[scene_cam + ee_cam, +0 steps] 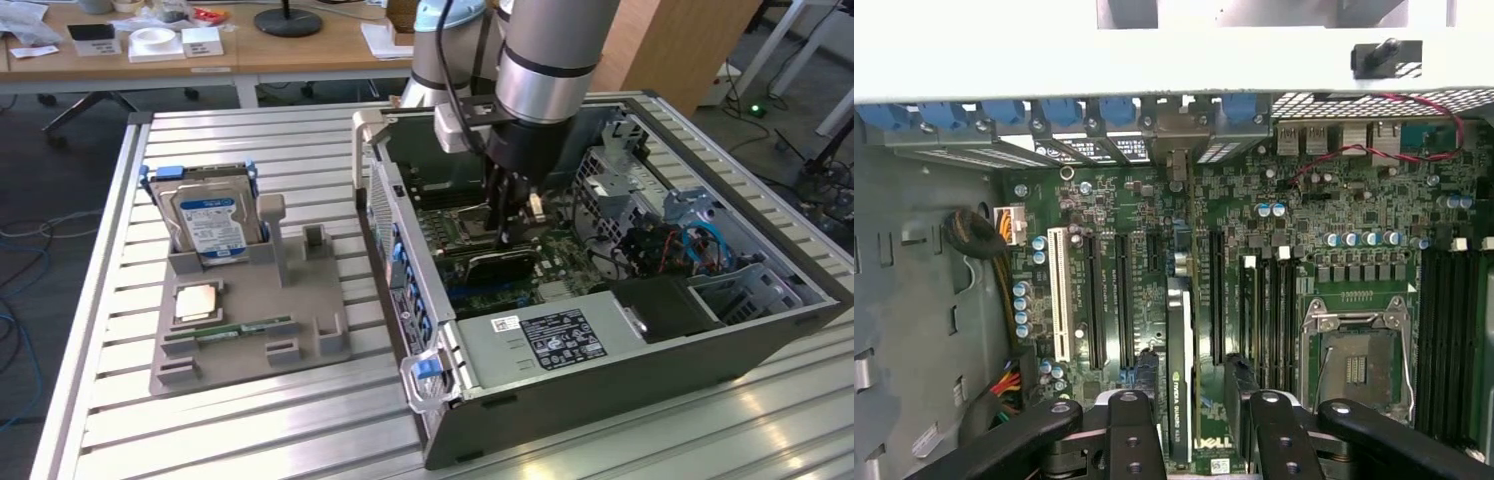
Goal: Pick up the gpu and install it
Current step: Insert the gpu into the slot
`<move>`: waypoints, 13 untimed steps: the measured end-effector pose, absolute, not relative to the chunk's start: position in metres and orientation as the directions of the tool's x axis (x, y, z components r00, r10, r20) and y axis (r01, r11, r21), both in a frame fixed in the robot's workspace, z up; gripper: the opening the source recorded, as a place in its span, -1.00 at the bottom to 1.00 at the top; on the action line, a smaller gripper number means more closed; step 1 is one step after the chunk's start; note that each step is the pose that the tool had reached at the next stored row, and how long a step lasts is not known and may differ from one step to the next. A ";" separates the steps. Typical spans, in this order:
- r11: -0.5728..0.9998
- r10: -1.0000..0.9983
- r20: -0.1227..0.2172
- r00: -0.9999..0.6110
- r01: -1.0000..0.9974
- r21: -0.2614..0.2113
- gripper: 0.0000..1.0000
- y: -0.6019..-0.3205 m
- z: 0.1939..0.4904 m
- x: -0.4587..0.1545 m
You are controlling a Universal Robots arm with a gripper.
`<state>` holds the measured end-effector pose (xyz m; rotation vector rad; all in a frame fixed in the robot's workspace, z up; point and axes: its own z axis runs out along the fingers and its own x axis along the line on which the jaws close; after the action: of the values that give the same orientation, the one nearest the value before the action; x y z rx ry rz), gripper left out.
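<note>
surface: slatted metal table (240,440) | on it: grey parts holder (318,300) — exterior view's left | open computer case (641,385) — exterior view's right

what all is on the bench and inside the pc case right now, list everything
table: one, silver, slatted, under everything
computer case: one, grey, open, toward the exterior view's right
motherboard: one, green, inside the case
gpu: one, dark, standing on edge on the motherboard
cpu socket: one, silver frame, on the motherboard
power supply: one, silver with black label, in the case
holder: one, grey, toward the exterior view's left
hard drive: one, silver, blue-white label, upright in the holder
memory stick: one, green, flat in the holder
arm: one, silver-grey, reaching into the case
tool: one, black, open, a finger on each side of the gpu
</note>
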<state>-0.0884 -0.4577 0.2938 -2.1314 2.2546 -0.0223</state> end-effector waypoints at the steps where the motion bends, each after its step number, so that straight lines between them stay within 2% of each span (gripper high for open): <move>1: 0.056 -0.998 -0.018 -0.056 -0.998 -0.037 -0.20 -0.458 0.292 -0.088; 13: 0.057 -0.998 -0.018 -0.056 -0.998 -0.037 -0.20 -0.459 0.279 -0.088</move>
<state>-0.0885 -0.4587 0.2787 -2.1312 2.2546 -0.0223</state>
